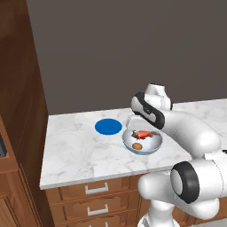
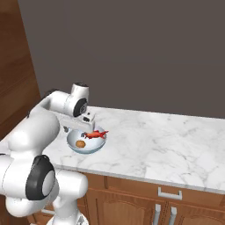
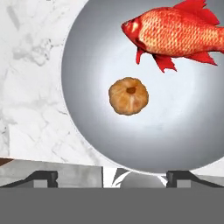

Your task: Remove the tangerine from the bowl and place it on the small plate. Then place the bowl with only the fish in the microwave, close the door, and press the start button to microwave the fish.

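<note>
Two items are seen lying in the bowl: one tangerine near the middle of the hand view and one fish at the upper right of that frame, apart from each other. The tangerine is turned with its stem dimple toward the camera, which suggests the hand has been brought above it for a straight descent. The gripper is held over the bowl's near rim, and its two dark fingertips are seen far apart at the bottom of the hand view, so the fingers are judged to be spread wide with nothing between them. The tangerine sits above the gap in the frame, so a small shift toward it is probably needed before the fingers can be lowered around it.

In the left base view, the bowl is placed on the marble counter near its front edge, at centre right of the frame, and one small plate is laid just to its upper left, close by but not touching, a short carry for the fruit. In the right base view the bowl appears at centre left, beneath the arm's wrist. Three drawer handles can be counted under the counter at the bottom of the left base view.
</note>
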